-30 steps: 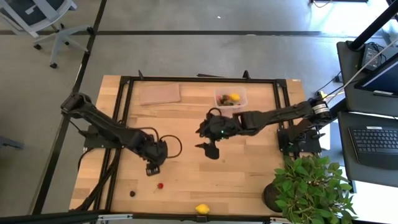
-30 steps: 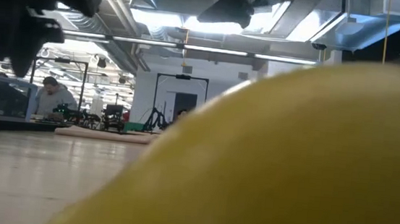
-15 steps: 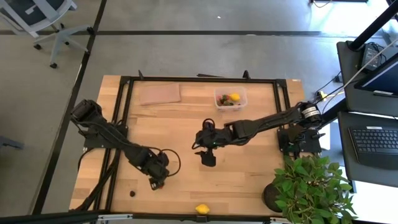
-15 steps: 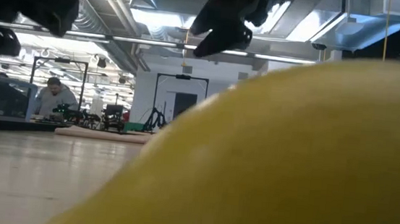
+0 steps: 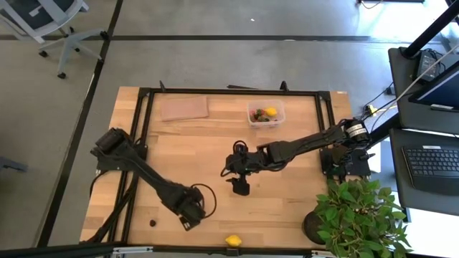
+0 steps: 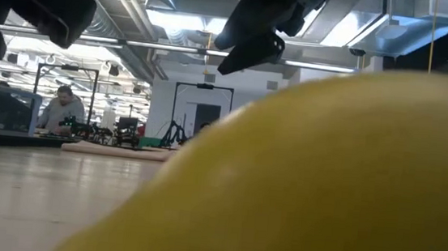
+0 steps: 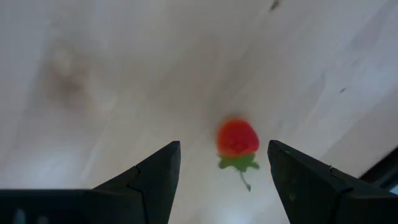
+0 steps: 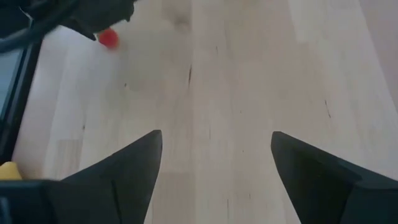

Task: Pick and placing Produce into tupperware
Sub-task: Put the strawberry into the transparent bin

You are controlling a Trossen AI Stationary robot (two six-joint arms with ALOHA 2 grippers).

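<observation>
Left gripper [image 5: 191, 218] is down low over the near part of the wooden table [image 5: 215, 136], and the wrist view tells the story: its two dark fingers [image 7: 149, 180] stand apart, nothing between them, with a red strawberry [image 7: 237, 138] lying on the wood right in the gap ahead, green stem and all, not touched by either finger. From above the arm covers that berry, so it can't be seen there. A small dark berry [image 5: 152, 223] lies off to the left of the gripper, and a yellow lemon [image 5: 232, 240] sits at the near edge of the table, so close to the low camera that it fills most of that view [image 6: 325, 183].

Right gripper [image 5: 239, 188] hangs over the middle of the table, arm stretched in from the right side. Its fingers [image 8: 118, 177] are spread wide and empty, bare wood showing between them. Far ahead of it, the strawberry shows as a red dot beside the other arm's dark body.

The clear tupperware tub [image 5: 266, 113] rests at the far side of the table, well apart from both grippers, with a yellow lemon piece [image 5: 270, 112] and some darker bits inside. A flat brown sheet [image 5: 184, 108] lies to its left. A potted plant [image 5: 351, 211] stands at the table's near right corner. In the room behind, a person [image 6: 61, 110] sits at a desk.
</observation>
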